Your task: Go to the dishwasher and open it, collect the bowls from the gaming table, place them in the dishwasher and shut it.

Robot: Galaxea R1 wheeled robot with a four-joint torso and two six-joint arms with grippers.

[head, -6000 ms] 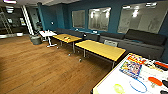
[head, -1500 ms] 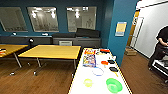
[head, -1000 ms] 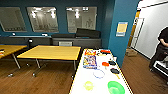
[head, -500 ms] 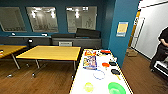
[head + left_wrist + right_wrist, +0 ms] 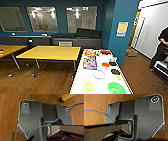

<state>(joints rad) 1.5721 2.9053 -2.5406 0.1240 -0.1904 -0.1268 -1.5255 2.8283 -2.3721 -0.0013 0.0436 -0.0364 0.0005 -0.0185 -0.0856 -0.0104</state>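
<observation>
The gaming table [image 5: 82, 80] is a long white-topped table running away from me at the lower middle of the head view. On its near end lie a larger bright green bowl [image 5: 116, 88] and, to its left, a smaller pale yellow-green bowl [image 5: 88, 86]. Farther along the top lie colourful game boxes [image 5: 89, 62], a thin ring [image 5: 99, 74], and small red and dark pieces. The dishwasher is out of view. In both wrist views the wooden floor passes under the robot's dark plates.
A yellow-topped table [image 5: 51, 53] stands left of the white table, another [image 5: 10, 49] at the far left. A dark counter [image 5: 62, 41] runs along the blue back wall. A blue pillar [image 5: 122, 32] rises right of the table. A person [image 5: 161, 48] stands at the right edge.
The head view has turned since six seconds ago, bringing the white table in front of me. Over the last second and a half the view has stayed the same.
</observation>
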